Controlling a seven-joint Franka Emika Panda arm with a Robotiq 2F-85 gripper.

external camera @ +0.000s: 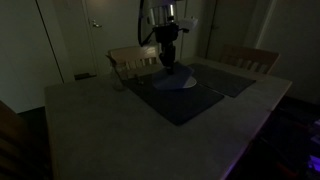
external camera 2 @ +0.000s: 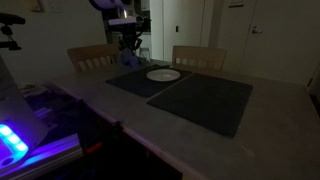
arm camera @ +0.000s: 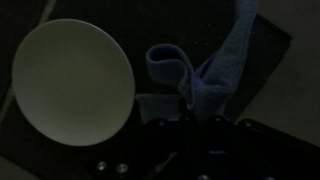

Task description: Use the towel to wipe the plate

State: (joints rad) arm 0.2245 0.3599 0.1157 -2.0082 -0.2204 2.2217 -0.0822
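A white round plate (external camera: 180, 81) sits on a dark placemat (external camera: 190, 103); it shows in both exterior views (external camera 2: 163, 74) and at the left of the wrist view (arm camera: 72, 80). A blue towel (arm camera: 210, 70) hangs bunched from my gripper (arm camera: 195, 118), just beside the plate's edge. In both exterior views the gripper (external camera: 166, 55) (external camera 2: 128, 46) hovers low over the table beside the plate, with the towel (external camera 2: 130, 59) dangling below it. The jaws look shut on the towel; the fingertips are lost in the dark.
A second dark placemat (external camera 2: 205, 102) lies next to the first. Wooden chairs (external camera: 134, 62) (external camera: 250, 58) stand at the table's far side. A lit blue device (external camera 2: 15, 140) sits near one table edge. The room is very dim.
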